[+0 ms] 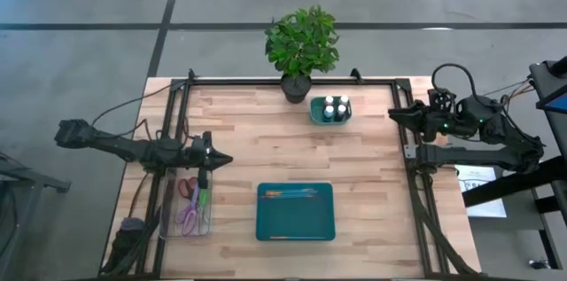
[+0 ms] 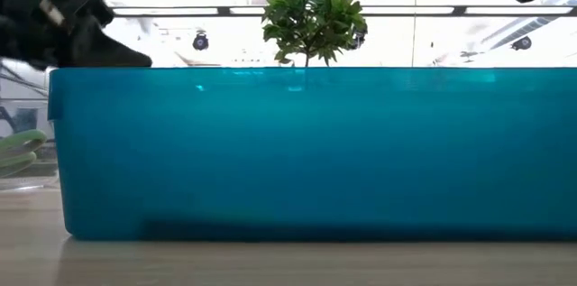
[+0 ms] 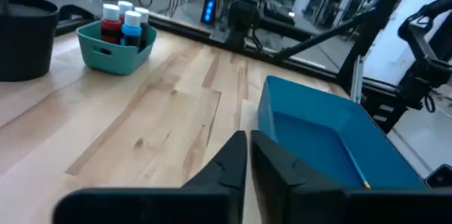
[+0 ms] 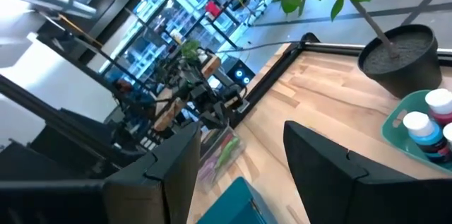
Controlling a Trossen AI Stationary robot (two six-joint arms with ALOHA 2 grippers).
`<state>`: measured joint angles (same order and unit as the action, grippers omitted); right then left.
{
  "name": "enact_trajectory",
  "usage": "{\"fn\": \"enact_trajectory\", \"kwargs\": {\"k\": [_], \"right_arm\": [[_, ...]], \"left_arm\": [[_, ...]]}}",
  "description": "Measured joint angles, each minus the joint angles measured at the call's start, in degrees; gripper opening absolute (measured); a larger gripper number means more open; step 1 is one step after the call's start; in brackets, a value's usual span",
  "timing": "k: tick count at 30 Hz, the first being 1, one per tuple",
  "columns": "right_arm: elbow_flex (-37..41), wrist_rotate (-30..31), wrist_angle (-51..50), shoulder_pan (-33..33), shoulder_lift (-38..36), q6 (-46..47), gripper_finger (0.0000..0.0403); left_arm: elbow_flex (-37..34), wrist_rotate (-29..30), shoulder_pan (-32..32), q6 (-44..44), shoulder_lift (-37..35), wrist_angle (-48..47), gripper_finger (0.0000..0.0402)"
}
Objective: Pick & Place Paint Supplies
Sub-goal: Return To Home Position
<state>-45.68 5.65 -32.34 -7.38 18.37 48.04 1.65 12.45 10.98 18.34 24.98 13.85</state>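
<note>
Several white-capped paint bottles (image 1: 333, 107) stand upright in a small teal basket (image 1: 317, 114) near the far edge; the left wrist view shows a red and a blue bottle (image 3: 121, 25). Thin brushes (image 1: 288, 194) lie flat in the blue tray (image 1: 262, 219) at the near middle, and an orange one (image 3: 357, 167) rests on its floor. My left gripper (image 1: 219, 159) hovers shut and holding nothing, left of the tray (image 3: 247, 150). My right gripper (image 1: 392, 114) waits open at the table's right edge (image 4: 240, 157), right of the basket.
A potted plant (image 1: 301, 46) stands at the far edge beside the basket. A clear container (image 1: 190, 208) with scissors and pens sits on the near left, below my left gripper. Bare wood lies between tray and basket. A black frame (image 1: 409, 152) borders the table.
</note>
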Motion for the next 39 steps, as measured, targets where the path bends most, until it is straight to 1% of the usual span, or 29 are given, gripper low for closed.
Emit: {"fn": "enact_trajectory", "kwargs": {"k": [2, 5, 8, 11, 15, 17, 20, 23, 28, 34, 37, 39], "right_arm": [[0.0, 0.5, 0.4, 0.0, 0.0, 0.0, 0.0199], [0.0, 0.6, 1.5, 0.0, 0.0, -0.2, 0.0199], [-0.1, 0.6, 1.6, 0.0, 0.0, -0.2, 0.0199], [-0.8, 1.0, 1.6, 0.0, 0.1, -0.2, 0.0199], [-2.2, 2.1, 1.6, 0.0, 0.1, -1.4, 0.0199], [-2.9, 2.5, 1.6, 0.0, 0.1, -2.3, 0.0199], [-4.3, 3.4, 1.6, 0.0, 0.1, -4.0, 0.0199], [-5.7, 3.6, 1.6, 0.0, 0.1, -5.6, 0.0199], [-7.3, 3.7, 1.3, 0.0, 0.1, -6.9, 0.0199], [-7.6, 4.0, 1.2, 0.0, 0.1, -8.0, 0.0199], [-7.6, 4.1, 1.2, 0.0, 0.1, -8.2, 0.0199], [-7.6, 4.1, 1.2, 0.0, 0.1, -8.2, 0.0199]], "left_arm": [[-1.4, -0.4, -0.1, -1.1, -4.2, -2.5, 0.0017], [-1.4, -0.5, -0.1, -2.3, -9.3, -10.7, 0.0005], [-1.3, -1.3, -0.5, -7.0, -12.1, -11.6, 0.001], [-1.3, -1.5, -1.4, -10.8, -12.8, -11.7, 0.0017], [-1.3, -1.7, -3.6, -13.8, -11.1, -11.8, 0.0018], [-1.3, -3.2, -4.7, -15.2, -10.0, -11.8, 0.0019], [-1.4, -5.7, -6.4, -15.6, -8.4, -12.1, 0.0019], [-1.4, -7.9, -7.3, -14.1, -8.1, -12.5, 0.0019], [-1.4, -12.3, -7.3, -13.1, -9.9, -12.9, 0.0019], [-1.3, -12.4, -7.3, -11.9, -12.2, -13.1, 0.0019], [-0.3, -12.5, -7.3, -11.9, -14.3, -14.1, 0.0019], [0.4, -12.5, -7.3, -12.1, -16.2, -16.5, 0.0019]]}}
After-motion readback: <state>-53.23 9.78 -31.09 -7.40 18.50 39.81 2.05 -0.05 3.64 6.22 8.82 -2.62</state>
